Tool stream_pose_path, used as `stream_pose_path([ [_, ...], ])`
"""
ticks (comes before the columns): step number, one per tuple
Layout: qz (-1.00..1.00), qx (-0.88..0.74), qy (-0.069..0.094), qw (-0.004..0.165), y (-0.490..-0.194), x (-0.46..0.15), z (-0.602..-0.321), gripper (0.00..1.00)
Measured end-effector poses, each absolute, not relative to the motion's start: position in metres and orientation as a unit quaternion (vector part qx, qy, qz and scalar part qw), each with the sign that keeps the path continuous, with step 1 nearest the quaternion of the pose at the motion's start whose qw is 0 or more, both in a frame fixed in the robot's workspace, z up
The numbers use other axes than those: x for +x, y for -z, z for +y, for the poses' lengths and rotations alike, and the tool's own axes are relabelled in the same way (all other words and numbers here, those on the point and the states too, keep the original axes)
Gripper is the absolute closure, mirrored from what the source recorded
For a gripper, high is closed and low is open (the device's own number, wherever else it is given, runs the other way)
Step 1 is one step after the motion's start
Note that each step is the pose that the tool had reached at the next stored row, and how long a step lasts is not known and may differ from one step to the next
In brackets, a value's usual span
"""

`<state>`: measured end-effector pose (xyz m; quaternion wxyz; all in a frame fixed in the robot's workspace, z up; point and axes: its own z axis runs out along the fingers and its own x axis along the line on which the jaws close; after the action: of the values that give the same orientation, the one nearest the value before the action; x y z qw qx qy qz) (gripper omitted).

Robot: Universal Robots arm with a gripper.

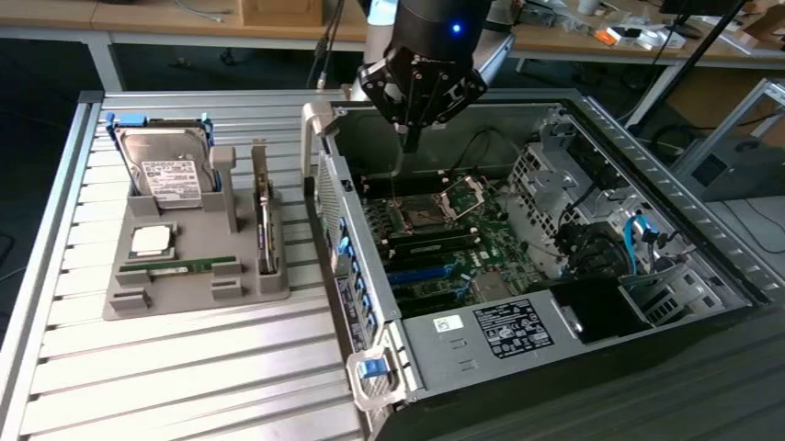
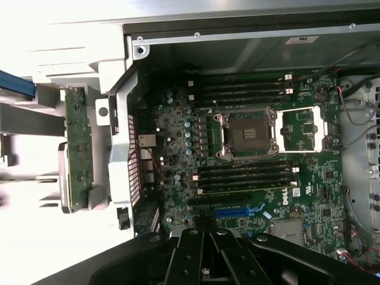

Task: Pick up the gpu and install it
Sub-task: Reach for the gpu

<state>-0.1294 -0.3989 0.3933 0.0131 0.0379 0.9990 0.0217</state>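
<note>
1 gpu (image 1: 261,230) in gray tray (image 1: 178,299)

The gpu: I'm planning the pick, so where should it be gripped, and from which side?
Probably its upper long edge, coming from straight above: the gpu stands on edge in a slot of the grey holder, so both flat faces are free up top for a pinch.
</note>
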Motion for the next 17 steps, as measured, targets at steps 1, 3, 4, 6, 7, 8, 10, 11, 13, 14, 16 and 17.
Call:
stream_pose_path([
  [1, 0.999, 0.038, -0.022, 0.013, -0.3933, -0.1299, -0.399, 0.89],
  [3, 0.999, 0.038, -0.022, 0.013, -0.3933, -0.1303, -0.3989, 0.89],
  [4, 0.999, 0.038, -0.022, 0.013, -0.3933, -0.1305, -0.3989, 0.89],
  [6, 0.999, 0.038, -0.022, 0.013, -0.3933, -0.1318, -0.3989, 0.89],
  [7, 0.999, 0.038, -0.022, 0.013, -0.3933, -0.1326, -0.3989, 0.89],
  [8, 0.999, 0.038, -0.022, 0.013, -0.3933, -0.1335, -0.3989, 0.89],
  [10, 0.999, 0.038, -0.022, 0.013, -0.3933, -0.1361, -0.3989, 0.89],
  [11, 0.999, 0.038, -0.022, 0.013, -0.3933, -0.1365, -0.3989, 0.89],
  [13, 0.999, 0.038, -0.022, 0.013, -0.3933, -0.1371, -0.3989, 0.89],
  [14, 0.999, 0.038, -0.022, 0.013, -0.3933, -0.1374, -0.3989, 0.89],
  [16, 0.999, 0.038, -0.022, 0.013, -0.3933, -0.1379, -0.3989, 0.89],
  [17, 0.999, 0.038, -0.022, 0.013, -0.3933, -0.1383, -0.3989, 0.89],
])
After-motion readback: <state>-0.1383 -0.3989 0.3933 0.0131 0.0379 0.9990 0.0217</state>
